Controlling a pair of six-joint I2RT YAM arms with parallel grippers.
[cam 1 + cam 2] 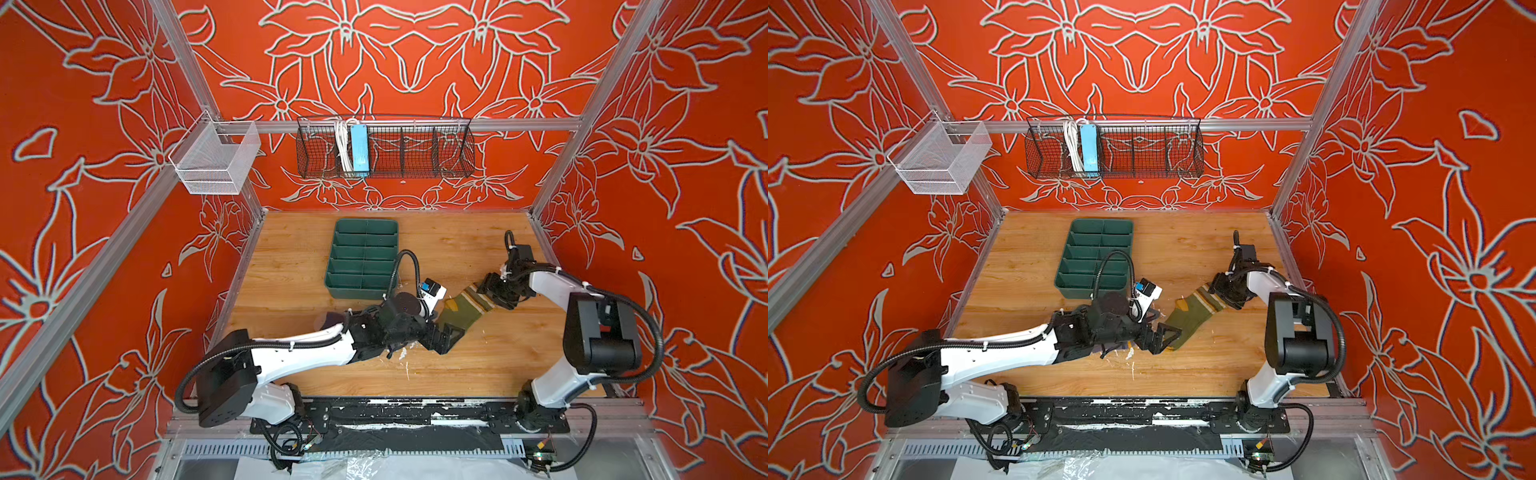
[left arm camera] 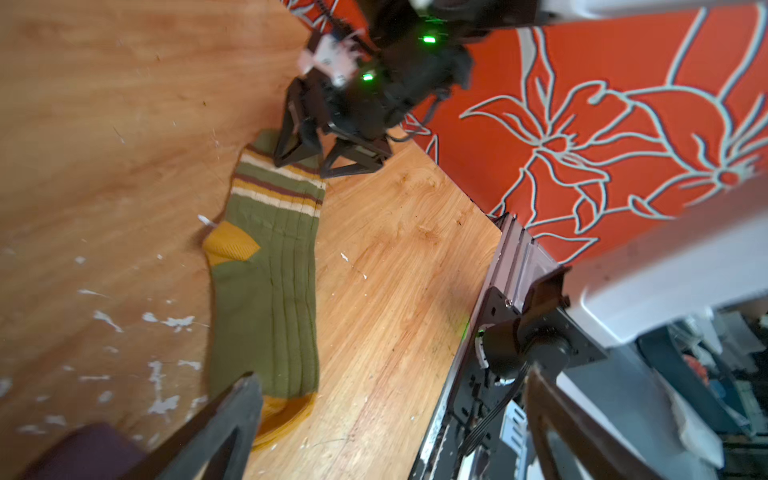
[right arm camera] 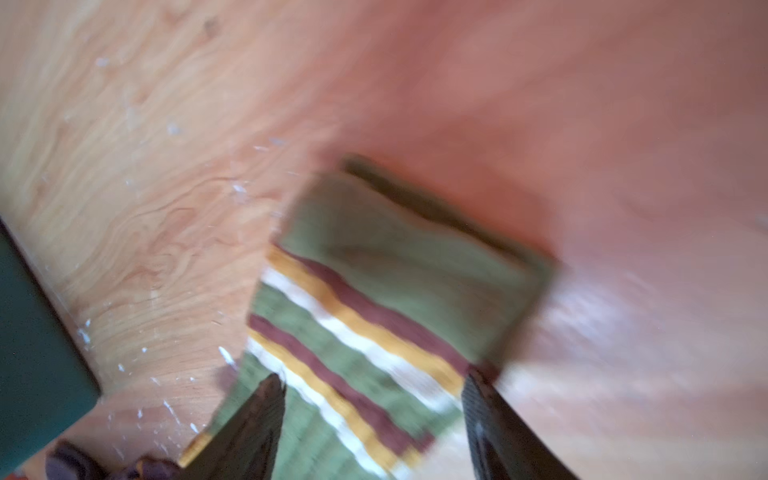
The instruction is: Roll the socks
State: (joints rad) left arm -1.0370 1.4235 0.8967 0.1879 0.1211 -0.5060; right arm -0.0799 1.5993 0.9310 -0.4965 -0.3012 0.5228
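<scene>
Olive sock (image 2: 266, 291) lies flat toward the bench's (image 1: 457, 374) right edge. Left hand (image 1: 446, 338) released at toe, right hand (image 2: 303, 166) released over cuff — best pin one end, roll tightly.

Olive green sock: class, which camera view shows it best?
Left wrist view: the olive green sock lies full length, striped cuff to mustard toe. Both top views show the sock small, toe end hidden. Right wrist view shows only its blurred cuff.

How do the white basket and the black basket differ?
The white basket is fine mesh and boxy; the black basket is open wire, longer, with dividers. The white basket looks empty; the black basket holds a blue power strip and a white cord. Both hang from the metal rail.
</scene>
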